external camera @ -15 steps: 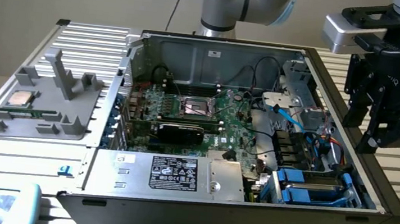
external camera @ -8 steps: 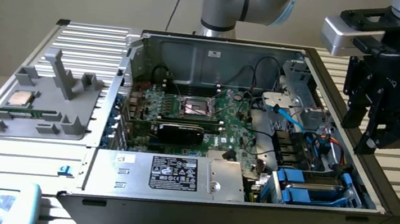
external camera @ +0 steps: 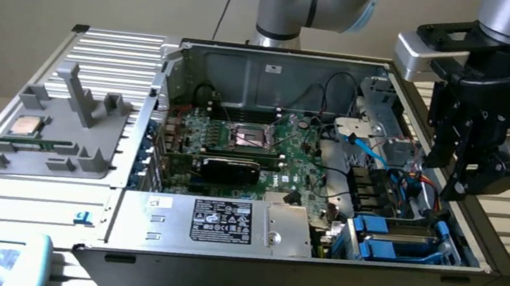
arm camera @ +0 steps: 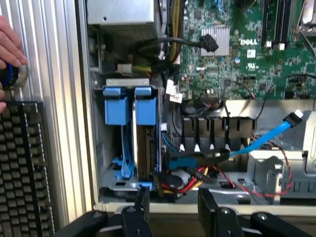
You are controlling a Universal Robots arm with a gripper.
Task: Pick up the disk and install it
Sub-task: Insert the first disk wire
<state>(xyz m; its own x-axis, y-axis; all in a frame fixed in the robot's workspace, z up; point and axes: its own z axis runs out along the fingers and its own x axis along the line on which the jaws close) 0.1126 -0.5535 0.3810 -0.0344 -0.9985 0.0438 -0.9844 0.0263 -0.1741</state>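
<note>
Nearest the front edge of the open computer case (external camera: 471, 272) sit the power-supply box (external camera: 227, 220) and, on the exterior view's right of it, the drive bay (external camera: 388, 239). The disk (arm camera: 146, 148) stands on edge in that bay in its blue carrier (arm camera: 146, 104), a second blue carrier (arm camera: 118, 106) just beside it. It looks seated low in the slot, but I can't tell whether it is latched.

The gripper (arm camera: 173, 212) hangs over the case's rim, off to the side of the bay, jaws apart, nothing between them, not touching the disk.

Step, my read: the grasp/release end of the job at the bay. The disk is in its slot and the gripper is empty off to the side, so either the install is just done or the pick hasn't started; the frames don't settle which.

Any move into or out of the bay calls for a straight vertical path: the slot is narrow, and red and yellow wires (arm camera: 182, 185) and a blue flat cable (arm camera: 271, 133) lie close to the bay. Snagging is the risk.

Farther in is the green motherboard (external camera: 246, 142). To the exterior view's left, outside the case, a grey tray (external camera: 53, 142) holds a small silver chip (external camera: 26, 125).

In the wrist view, beside the case, are a keyboard (arm camera: 24, 163) and a person's hand (arm camera: 7, 47).
</note>
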